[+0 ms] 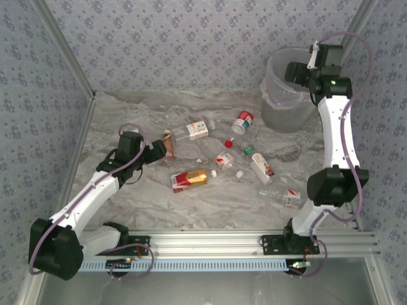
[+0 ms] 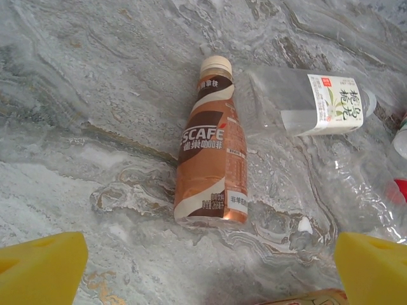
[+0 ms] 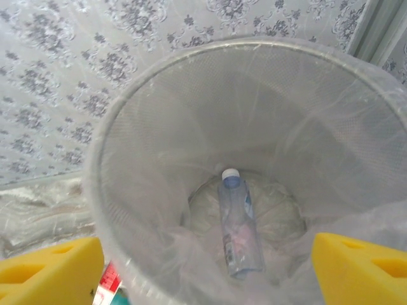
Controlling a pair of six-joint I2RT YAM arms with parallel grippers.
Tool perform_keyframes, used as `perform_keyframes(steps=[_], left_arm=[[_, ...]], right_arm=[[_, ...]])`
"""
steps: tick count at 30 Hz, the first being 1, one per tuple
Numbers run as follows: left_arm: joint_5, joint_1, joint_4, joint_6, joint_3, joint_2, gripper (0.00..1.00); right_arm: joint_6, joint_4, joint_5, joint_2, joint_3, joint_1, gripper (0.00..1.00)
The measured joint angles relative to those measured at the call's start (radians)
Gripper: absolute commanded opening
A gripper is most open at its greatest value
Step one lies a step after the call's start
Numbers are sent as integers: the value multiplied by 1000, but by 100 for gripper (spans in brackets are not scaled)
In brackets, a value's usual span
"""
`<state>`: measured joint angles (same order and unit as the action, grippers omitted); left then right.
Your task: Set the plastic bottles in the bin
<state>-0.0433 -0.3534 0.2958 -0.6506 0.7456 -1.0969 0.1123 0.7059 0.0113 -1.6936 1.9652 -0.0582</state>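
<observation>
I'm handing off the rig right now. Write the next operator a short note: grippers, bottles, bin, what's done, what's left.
Left gripper: open, empty, aimed at the brown bottle lying on the table.
Right gripper: open, empty, above the bin.
Done: one clear bottle lies in the bin.
Left: brown bottle, red-gold bottle and the other bottles scattered on the table.

We log the table (image 2: pixel 95 95) as grey marble-look, smooth, with a faint sheen. Brown bottle (image 2: pixel 212 165): glossy plastic wrap, matt cream cap. Clear bottle (image 2: pixel 280 101): see-through plastic, white printed label. Bin (image 3: pixel 127 159): translucent plastic, fine mesh-textured wall. Liner (image 3: pixel 375 235): thin, crinkled, shiny film. Left gripper (image 2: pixel 210 273) pads (image 2: pixel 38 270): matt yellow, foam-like. Rail (image 1: pixel 210 240): brushed metal.
</observation>
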Motion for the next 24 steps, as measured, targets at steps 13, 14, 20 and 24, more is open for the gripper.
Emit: perform_keyframes(steps=[13,14,20,24], left_arm=[[82,0,16,56,16,-27,99],[94,0,23,60,23,-33,99],[182,-1,80,90,74,-67,99],[283,-11,92,113,92,-104,100]], right_arm=[[20,-33,0,408,-441,86,100],[26,-34,0,431,-476,89,100],[76,-55,0,567,-693,96,100],[100,-120,-11,629,-816,97,100]])
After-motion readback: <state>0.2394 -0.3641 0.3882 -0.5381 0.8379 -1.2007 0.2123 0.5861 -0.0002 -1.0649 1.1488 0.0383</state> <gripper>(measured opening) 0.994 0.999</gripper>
